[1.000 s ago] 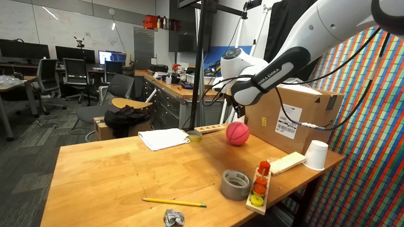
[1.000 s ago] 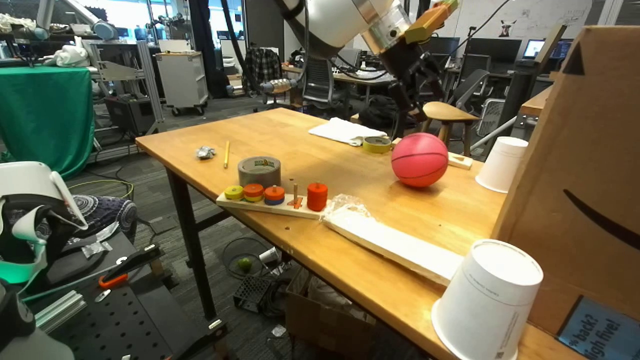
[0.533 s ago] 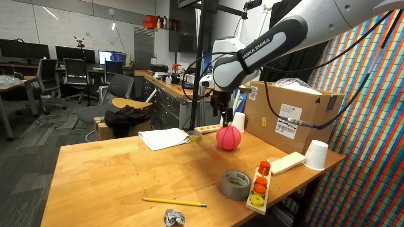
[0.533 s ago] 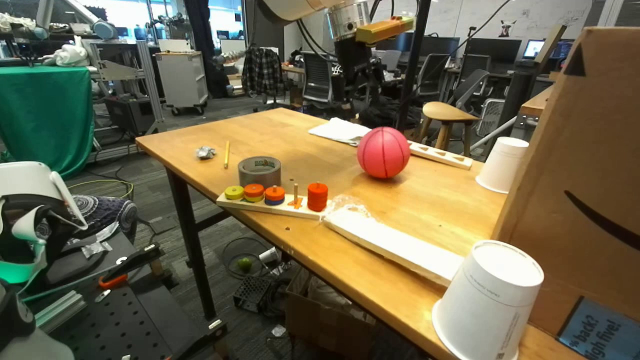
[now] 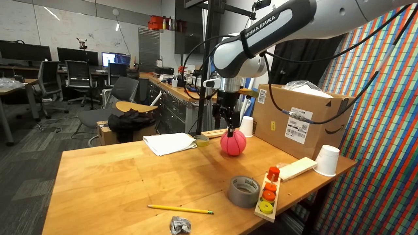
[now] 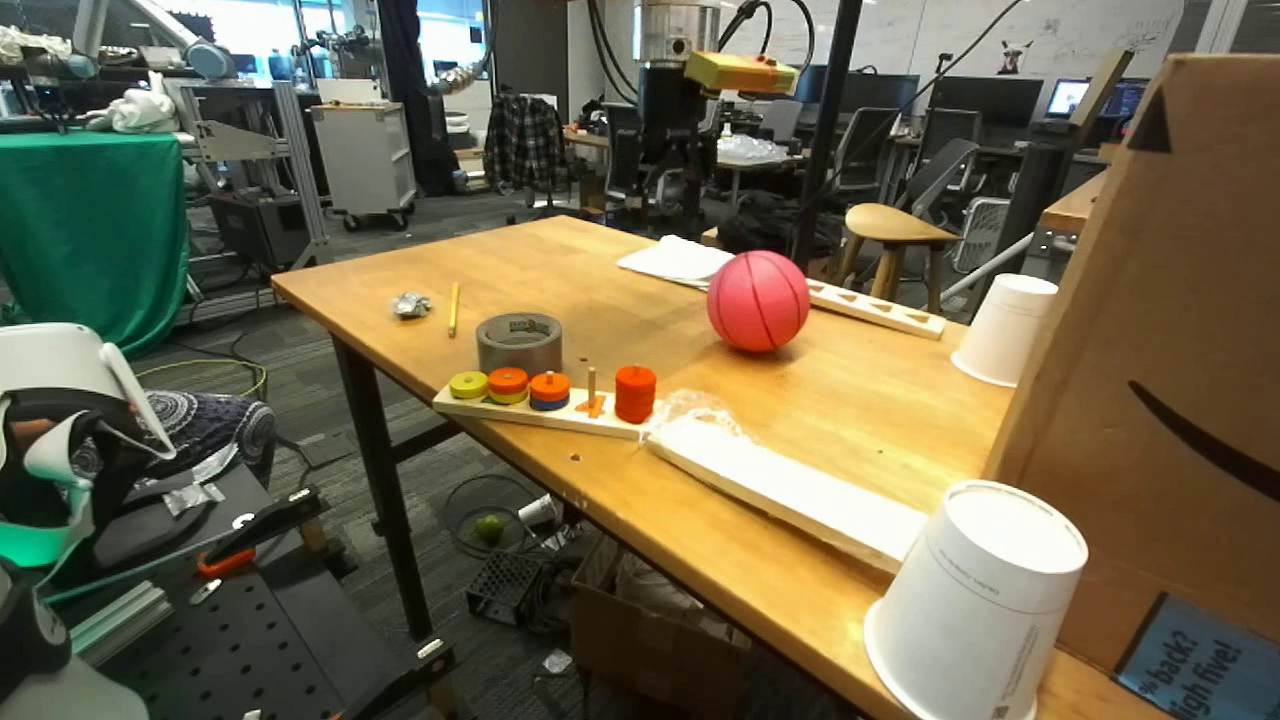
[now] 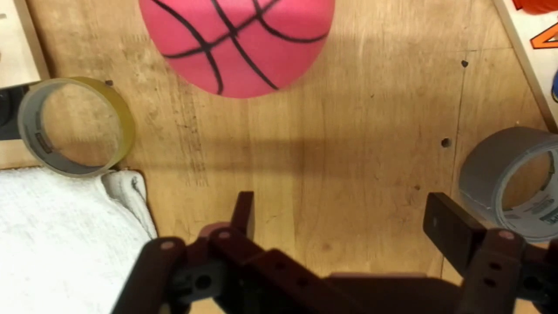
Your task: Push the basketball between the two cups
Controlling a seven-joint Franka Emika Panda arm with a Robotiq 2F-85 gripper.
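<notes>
The pinkish-red basketball (image 5: 233,146) rests on the wooden table, in both exterior views (image 6: 757,302) and at the top of the wrist view (image 7: 239,48), partly cut off. My gripper (image 7: 340,205) points down, open and empty. In the wrist view a strip of table shows between it and the ball. In an exterior view the gripper (image 5: 224,130) overlaps the ball's top; in an exterior view the gripper (image 6: 663,222) stands behind and left of it. Two white cups stand upside down by the box: a far cup (image 5: 247,126) (image 6: 1005,330) and a near cup (image 5: 326,160) (image 6: 985,590).
A large cardboard box (image 5: 277,120) stands behind the cups. A white block (image 6: 790,490) lies by the near cup. A ring toy (image 5: 269,192), grey tape roll (image 5: 243,192), yellow tape roll (image 7: 78,126), white cloth (image 5: 169,143), pencil (image 5: 179,209) and foil (image 5: 180,225) also lie there.
The basketball has rolled left in both exterior views, away from the box. My gripper has swung left, come down, and turned from tilted to pointing straight down.
</notes>
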